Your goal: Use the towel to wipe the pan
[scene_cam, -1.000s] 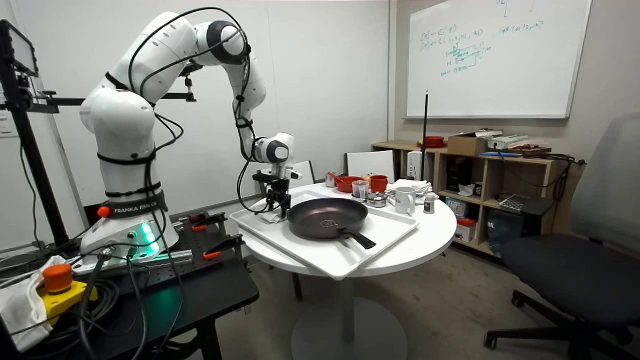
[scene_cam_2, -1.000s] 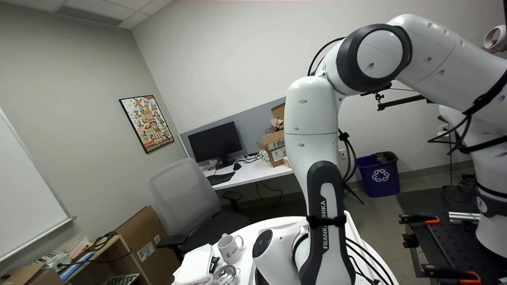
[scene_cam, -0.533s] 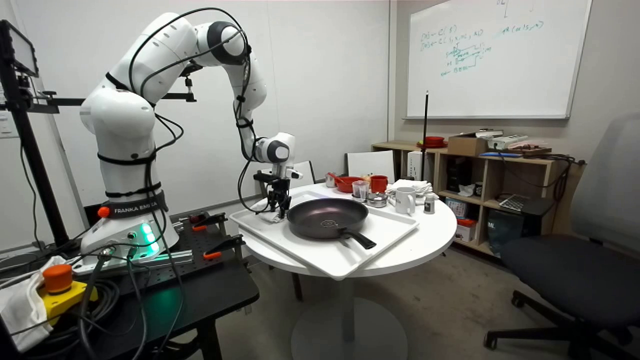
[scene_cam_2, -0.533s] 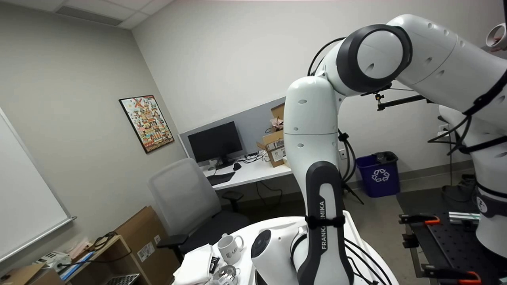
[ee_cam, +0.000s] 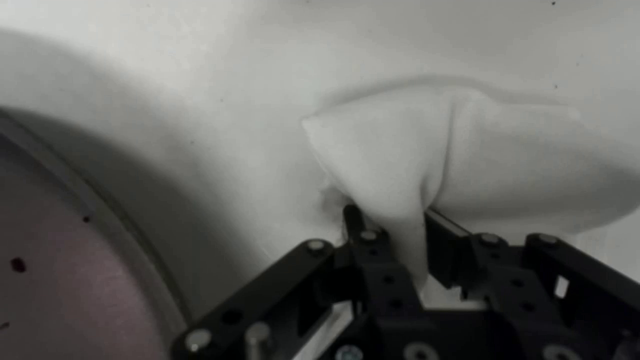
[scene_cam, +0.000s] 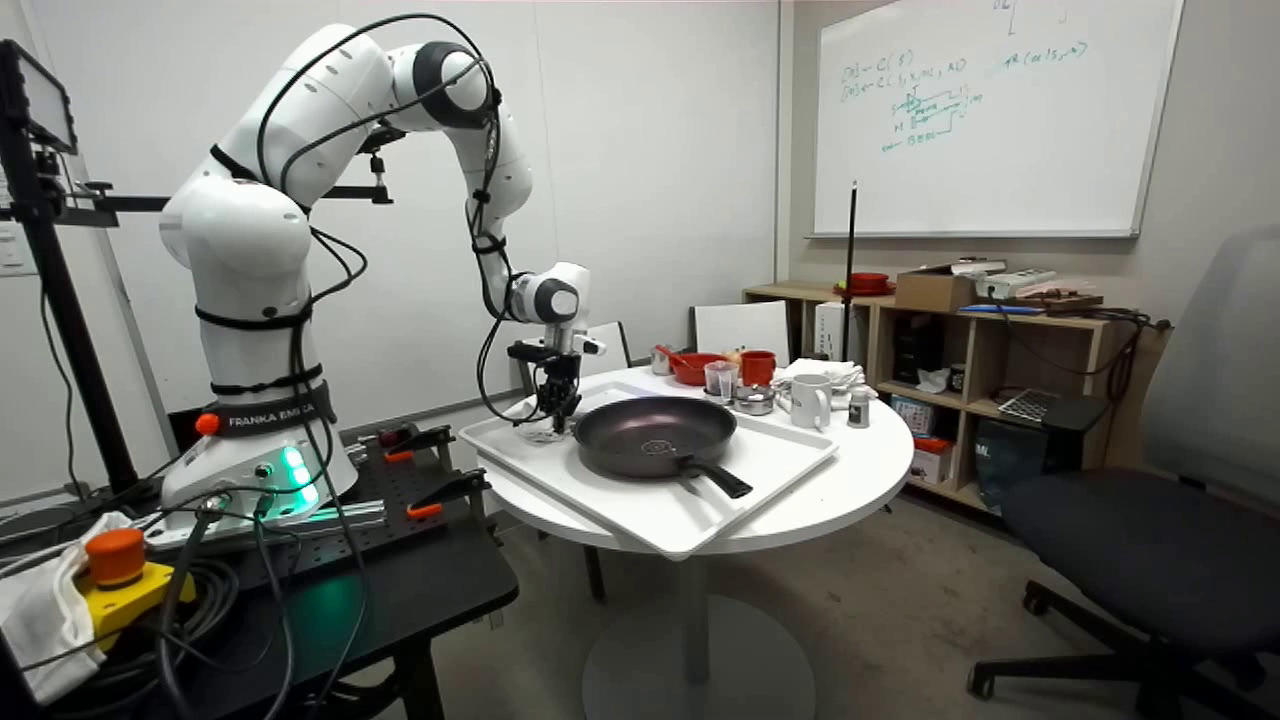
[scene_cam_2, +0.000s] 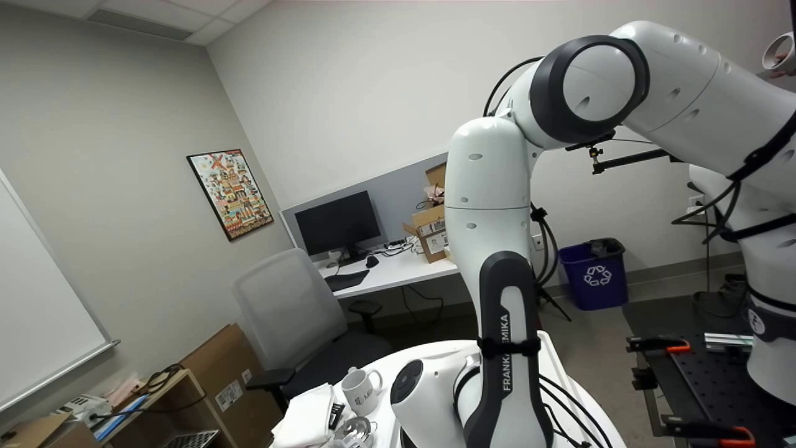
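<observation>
The white towel (ee_cam: 395, 145) lies crumpled on the white tray (scene_cam: 690, 520), with a fold of it bunched between my fingers. My gripper (ee_cam: 391, 215) is shut on that fold, and the rest of the cloth spreads out ahead and to one side in the wrist view. Beside it, at the left of the wrist view, is part of the pan (ee_cam: 65, 280), its rim close to but apart from the fingers. In an exterior view the black pan (scene_cam: 655, 440) sits upright on the tray, handle pointing towards the camera, with my gripper (scene_cam: 562, 418) by its far-left rim.
Behind the pan on the round table (scene_cam: 880, 450) stand a red pan (scene_cam: 697, 370), a red cup (scene_cam: 758, 367), a clear cup (scene_cam: 720, 380), a metal dish (scene_cam: 753, 400), a white mug (scene_cam: 810, 400) and folded white cloths (scene_cam: 825, 373). The tray has a raised rim.
The fingers have drawn together on the towel. The gripper has hardly changed height, while the pan and tray have stayed put.
</observation>
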Motion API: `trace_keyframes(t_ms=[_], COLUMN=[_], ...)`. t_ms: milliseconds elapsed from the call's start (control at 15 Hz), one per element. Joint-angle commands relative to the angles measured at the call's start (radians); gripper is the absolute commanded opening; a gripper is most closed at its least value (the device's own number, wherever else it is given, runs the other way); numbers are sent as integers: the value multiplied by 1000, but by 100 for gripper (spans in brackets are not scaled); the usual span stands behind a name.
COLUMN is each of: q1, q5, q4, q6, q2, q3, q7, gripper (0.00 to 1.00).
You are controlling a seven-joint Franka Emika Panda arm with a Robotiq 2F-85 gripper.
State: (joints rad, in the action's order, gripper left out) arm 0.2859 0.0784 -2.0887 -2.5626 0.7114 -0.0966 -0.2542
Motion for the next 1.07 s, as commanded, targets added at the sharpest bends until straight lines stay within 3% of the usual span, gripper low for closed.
trace_keyframes(t_ms=[0, 400, 733, 1000], q1=[22, 123, 208, 175], q5=[-2, 70, 144, 169], q4=[1, -116, -215, -300], q6=[-13, -76, -104, -105], q2=[7, -132, -295, -454], q3=[5, 43, 99, 110], q7=[8, -50, -177, -251], gripper=[3, 4, 4, 4])
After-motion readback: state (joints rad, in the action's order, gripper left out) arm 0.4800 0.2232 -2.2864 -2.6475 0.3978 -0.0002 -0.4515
